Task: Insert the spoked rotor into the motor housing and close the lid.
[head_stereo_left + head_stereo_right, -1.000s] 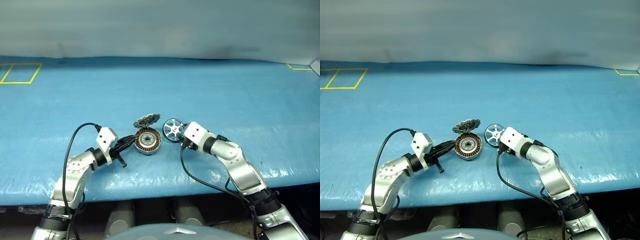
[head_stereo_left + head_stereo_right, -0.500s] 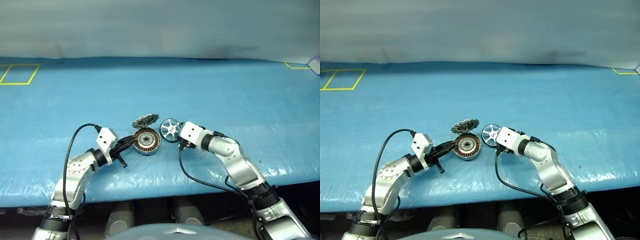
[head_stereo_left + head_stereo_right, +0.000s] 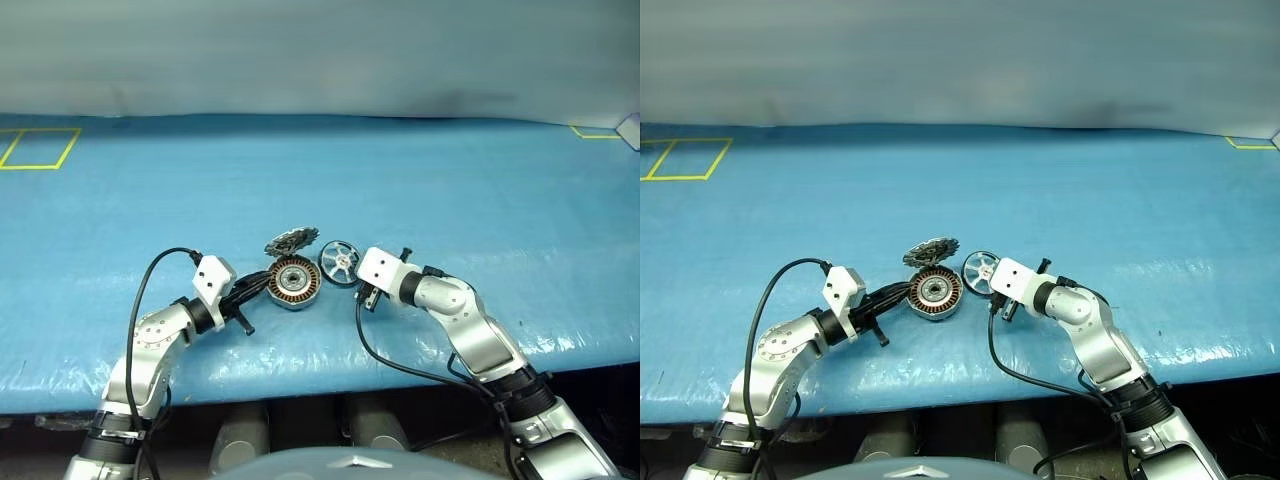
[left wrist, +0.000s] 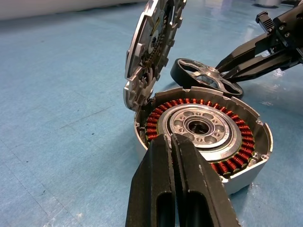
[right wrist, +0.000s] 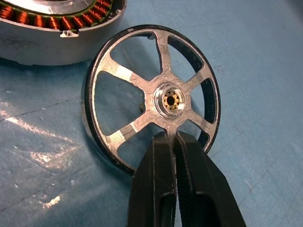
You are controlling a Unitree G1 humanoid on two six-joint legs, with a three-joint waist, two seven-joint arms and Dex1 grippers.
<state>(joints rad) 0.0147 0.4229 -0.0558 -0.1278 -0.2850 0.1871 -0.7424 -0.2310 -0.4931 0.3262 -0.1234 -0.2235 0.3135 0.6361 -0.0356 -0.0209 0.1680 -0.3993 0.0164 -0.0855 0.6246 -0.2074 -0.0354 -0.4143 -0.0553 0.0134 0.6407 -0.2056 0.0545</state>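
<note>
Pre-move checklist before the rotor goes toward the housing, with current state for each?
1. Right gripper on the spoked rotor: ok, fingers closing on a spoke near the hub, rotor tilted beside the housing.
2. Grip firm enough to lift: cannot tell, only a thin spoke is pinched.
3. Motor housing open: ok, copper windings and pale hub exposed, nothing in the bore.
4. Lid clear of the opening: not ok, it stands on edge against the housing's far rim, leaning over it.
5. Left gripper bracing the housing: cannot tell, shut fingers sit at its near rim, contact unclear.
6. Rotor lined up over the housing: not ok, it sits off to one side.
</note>
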